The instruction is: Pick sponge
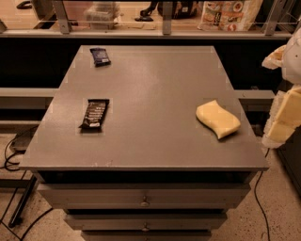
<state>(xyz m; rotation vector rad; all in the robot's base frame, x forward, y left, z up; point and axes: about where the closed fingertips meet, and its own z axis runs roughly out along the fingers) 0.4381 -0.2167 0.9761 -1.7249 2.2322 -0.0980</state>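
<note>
The sponge (217, 119) is a pale yellow foam pad with wavy edges. It lies flat on the grey table top (150, 94), near the right edge. My gripper (286, 110) hangs at the far right of the view, beyond the table's right edge and just right of the sponge, partly cut off by the frame. Its yellowish pads (289, 117) show. It holds nothing that I can see and is apart from the sponge.
A dark candy-bar wrapper (95, 113) lies at the table's left middle. A second, bluish one (100, 56) lies at the far left corner. Drawers (143, 200) sit under the top. A railing and shelf with packaged goods (228, 14) run behind. Cables (9, 155) lie on the floor at left.
</note>
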